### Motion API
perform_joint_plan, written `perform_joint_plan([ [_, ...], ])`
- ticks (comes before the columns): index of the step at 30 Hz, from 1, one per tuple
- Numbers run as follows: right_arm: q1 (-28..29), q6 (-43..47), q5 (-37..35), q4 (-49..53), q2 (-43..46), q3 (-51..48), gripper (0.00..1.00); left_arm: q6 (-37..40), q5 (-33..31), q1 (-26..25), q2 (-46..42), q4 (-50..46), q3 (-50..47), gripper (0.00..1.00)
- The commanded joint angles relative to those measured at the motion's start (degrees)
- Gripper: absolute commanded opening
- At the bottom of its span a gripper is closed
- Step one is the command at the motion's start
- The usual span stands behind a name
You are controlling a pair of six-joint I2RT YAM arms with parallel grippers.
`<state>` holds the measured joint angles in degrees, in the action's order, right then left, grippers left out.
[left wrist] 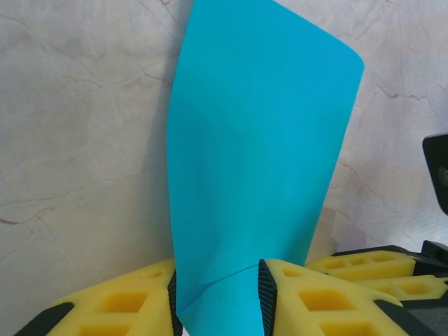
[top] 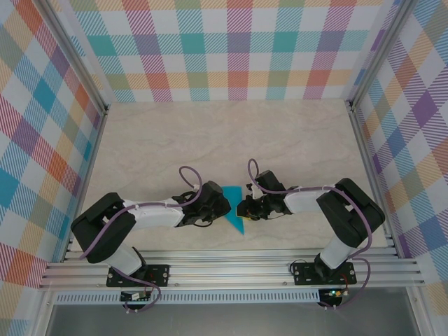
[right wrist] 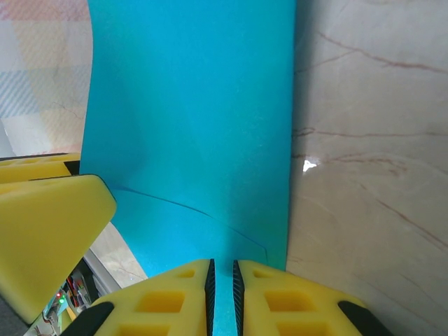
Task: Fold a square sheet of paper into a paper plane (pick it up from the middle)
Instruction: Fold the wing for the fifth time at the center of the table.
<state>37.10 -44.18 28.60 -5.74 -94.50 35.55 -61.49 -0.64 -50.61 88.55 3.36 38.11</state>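
Right gripper (right wrist: 222,280) sat part open over the teal paper (right wrist: 189,105); whether the left gripper (left wrist: 218,294), straddling it, gripped we couldn't tell; we judged it light, limp, best pinched at edges.

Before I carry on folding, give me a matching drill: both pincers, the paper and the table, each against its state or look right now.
Things:
1. left pincer
2. right pincer
3. teal paper
4. table

States:
a. pale marbled surface
b. jaws only slightly apart, sheet showing between
c. bowed, reaching into both pincers
d. jaws apart, sheet filling the gap

Pairs: 1-d, 2-b, 3-c, 4-a.
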Motion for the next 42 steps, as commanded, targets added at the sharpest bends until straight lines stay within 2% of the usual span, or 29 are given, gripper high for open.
perform_joint_plan([
  [1,-0.5,0.3,-4.5,2.5,-1.7,-1.9,0.18,0.7,-1.6,-0.7,-0.8,0.0,0.7,0.32],
  [5,-0.4,1.2,-4.9,3.1,-0.5,-1.7,0.19,2.0,-1.1,-0.2,0.1,-0.4,1.9,0.23],
  [9,-0.5,2.9,-7.0,1.3,3.0,-3.6,0.28,3.2,1.6,0.1,2.4,1.1,3.4,0.17],
  [14,-0.5,6.1,-7.3,5.7,4.2,-1.4,0.26,3.5,2.6,0.8,3.1,0.6,4.1,0.00],
  [18,-0.4,7.7,-8.4,6.9,9.5,-2.7,0.26,4.0,2.2,1.2,2.6,-3.0,5.8,0.00],
  [19,-0.3,8.4,-9.5,6.3,12.6,-4.2,0.35,4.1,2.2,1.2,2.5,-3.3,5.9,0.00],
  [21,-0.3,9.6,-12.2,5.5,17.7,-6.9,0.43,3.9,2.5,1.3,2.5,-3.5,6.1,0.00],
  [26,0.0,12.6,-17.3,6.9,26.8,-9.7,0.40,3.5,3.6,1.5,3.6,-3.9,7.3,0.00],
  [27,0.4,12.8,-16.9,5.4,27.8,-10.8,0.43,3.3,3.7,1.4,3.7,-3.9,7.4,0.00],
  [30,3.7,14.3,-18.8,2.2,30.7,-13.4,0.48,3.1,3.7,1.4,3.8,-3.9,7.5,0.00],
  [33,10.5,18.8,-24.8,1.2,31.7,-13.7,0.53,2.9,3.8,1.4,3.9,-4.1,7.7,0.00],
  [42,24.7,29.6,-44.1,-2.5,23.5,-11.0,0.55,2.7,4.7,1.5,5.0,-4.1,8.8,0.00],
])
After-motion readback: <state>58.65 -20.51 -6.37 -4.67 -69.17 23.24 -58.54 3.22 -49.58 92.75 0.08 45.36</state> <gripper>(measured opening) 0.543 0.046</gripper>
